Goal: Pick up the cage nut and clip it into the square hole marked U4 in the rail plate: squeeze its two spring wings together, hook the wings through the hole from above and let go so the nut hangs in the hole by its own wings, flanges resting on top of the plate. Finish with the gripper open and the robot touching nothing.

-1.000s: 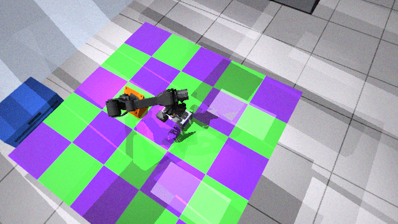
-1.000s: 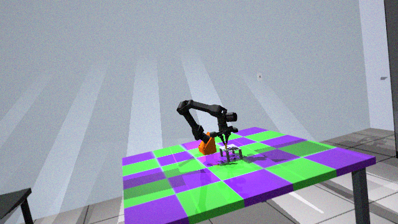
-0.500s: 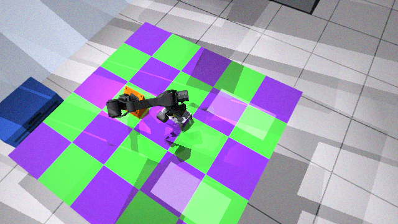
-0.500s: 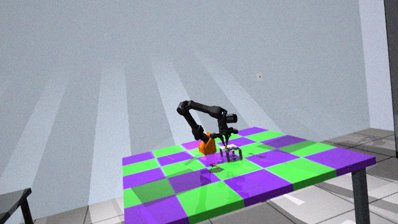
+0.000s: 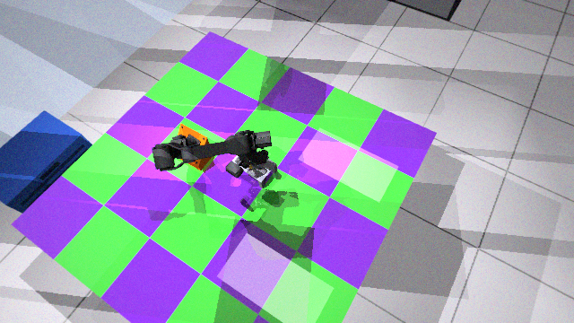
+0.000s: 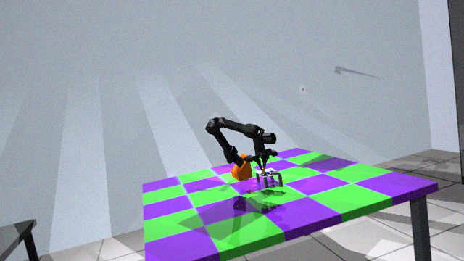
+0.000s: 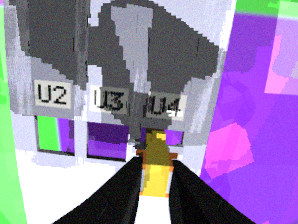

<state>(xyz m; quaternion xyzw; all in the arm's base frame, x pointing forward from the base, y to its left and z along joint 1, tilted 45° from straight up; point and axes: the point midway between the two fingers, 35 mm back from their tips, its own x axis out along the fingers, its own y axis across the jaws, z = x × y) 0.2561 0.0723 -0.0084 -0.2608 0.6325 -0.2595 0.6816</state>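
The cage nut, yellow with small orange flanges at its sides, is between my fingertips in the wrist view. My gripper is shut on it and points down over the rail plate. The rail plate is white and grey and stands on short legs. The label U4 is at its right, and the square hole marked U4 shows just below the label. The nut's far end overlaps this hole and hides much of it. Whether the nut touches the plate or reaches into the hole, I cannot tell.
Holes U3 and U2 lie left of U4 in the wrist view. The orange base block stands behind the plate, under the arm. A blue box stands beyond the edge of the chequered table.
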